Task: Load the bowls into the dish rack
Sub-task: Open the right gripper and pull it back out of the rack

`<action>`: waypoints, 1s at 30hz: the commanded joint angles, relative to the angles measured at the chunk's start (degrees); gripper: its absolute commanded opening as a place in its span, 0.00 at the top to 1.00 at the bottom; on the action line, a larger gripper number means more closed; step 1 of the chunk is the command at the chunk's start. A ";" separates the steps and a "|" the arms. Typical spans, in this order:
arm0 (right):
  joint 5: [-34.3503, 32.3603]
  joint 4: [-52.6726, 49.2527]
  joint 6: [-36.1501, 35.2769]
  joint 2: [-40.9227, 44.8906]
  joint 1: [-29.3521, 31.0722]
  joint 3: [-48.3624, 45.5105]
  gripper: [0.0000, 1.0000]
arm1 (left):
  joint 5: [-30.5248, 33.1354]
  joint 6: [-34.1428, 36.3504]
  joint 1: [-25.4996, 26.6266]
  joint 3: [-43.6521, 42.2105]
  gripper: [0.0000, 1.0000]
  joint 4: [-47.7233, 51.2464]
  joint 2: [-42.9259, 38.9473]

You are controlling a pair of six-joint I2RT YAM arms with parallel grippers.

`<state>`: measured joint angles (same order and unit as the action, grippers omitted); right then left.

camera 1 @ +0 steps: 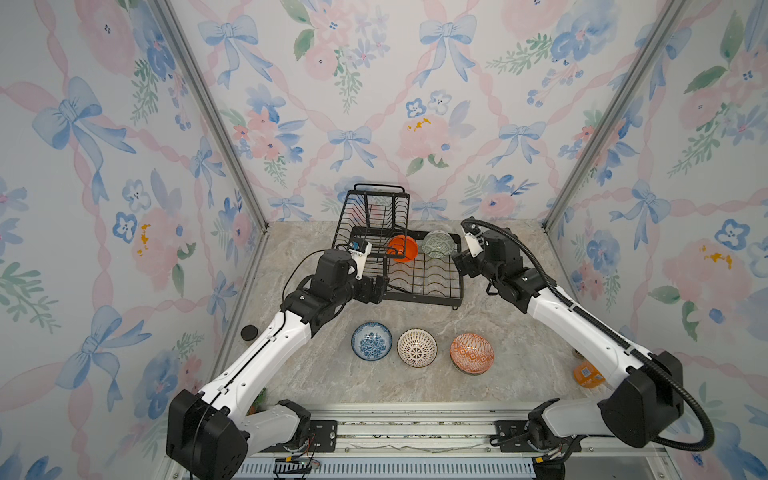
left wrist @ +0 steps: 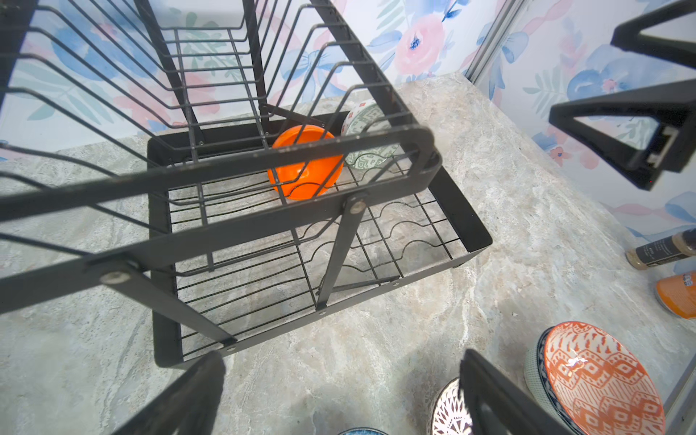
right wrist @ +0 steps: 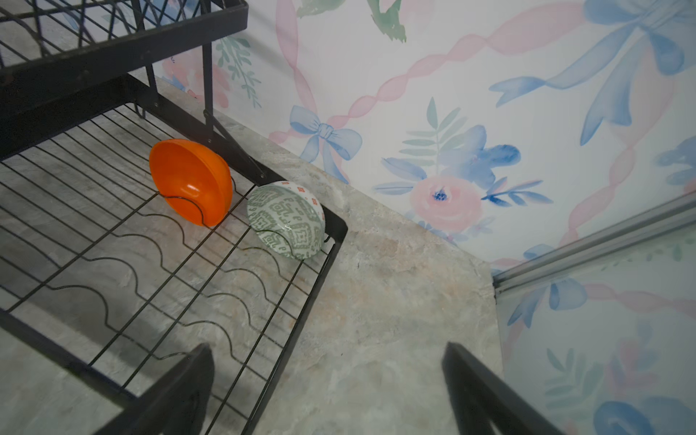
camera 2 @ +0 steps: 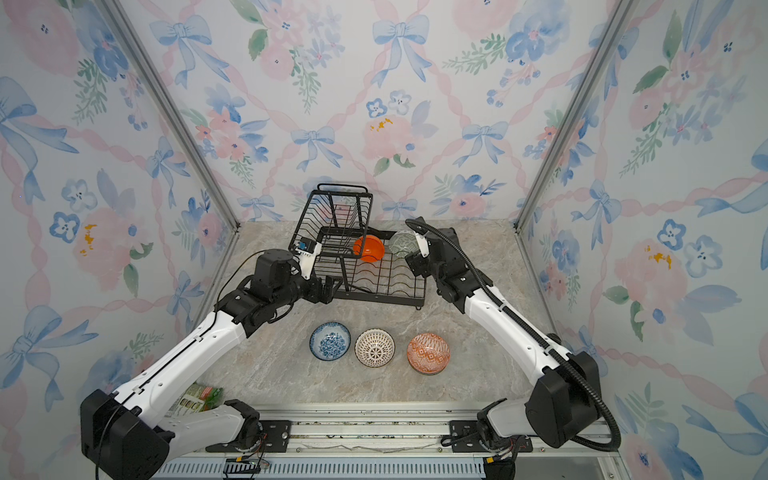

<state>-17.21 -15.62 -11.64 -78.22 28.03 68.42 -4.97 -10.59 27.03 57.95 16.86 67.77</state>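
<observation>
The black wire dish rack (camera 1: pixel 419 300) stands at the back of the marble table, its raised basket tilted up on the left. Two bowls lean on edge in the far slots of its lower tray: a plain orange one (camera 1: pixel 402 248) (right wrist: pixel 190 180) and a grey-green patterned one (camera 1: pixel 437 244) (right wrist: pixel 288 220). In front of the rack, three bowls sit upright in a row: blue-white floral (camera 1: pixel 371 340), white with brown lattice (camera 1: pixel 417 347), orange-white patterned (camera 1: pixel 472 354) (left wrist: pixel 602 380). My left gripper (camera 1: pixel 376 290) (left wrist: pixel 341 361) hangs open and empty at the rack's front left corner. My right gripper (camera 1: pixel 460 261) (right wrist: pixel 327 350) is open and empty by the rack's right side.
A black-lidded jar (camera 1: pixel 249 332) sits by the left wall. An orange labelled container (camera 1: pixel 587 374) and a spice bottle (left wrist: pixel 663 250) stand by the right wall. A green packet (camera 2: pixel 203 397) lies under the left arm. Patterned walls close in three sides.
</observation>
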 commanded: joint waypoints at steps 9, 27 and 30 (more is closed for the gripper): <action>6.45 -23.29 16.65 9.49 2.14 -3.19 0.03 | 4.25 -2.95 5.81 -2.20 0.02 0.96 -1.95; 9.96 -31.60 20.24 16.00 0.00 -5.50 0.03 | 2.26 -0.96 12.64 5.16 0.02 0.96 10.32; 10.27 -33.20 20.43 17.32 -0.91 -5.48 0.03 | 0.95 -0.33 13.35 7.21 0.02 0.98 13.46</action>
<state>-7.73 -45.34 7.64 -62.41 28.12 63.35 -2.17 -12.29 39.75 62.87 17.74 78.72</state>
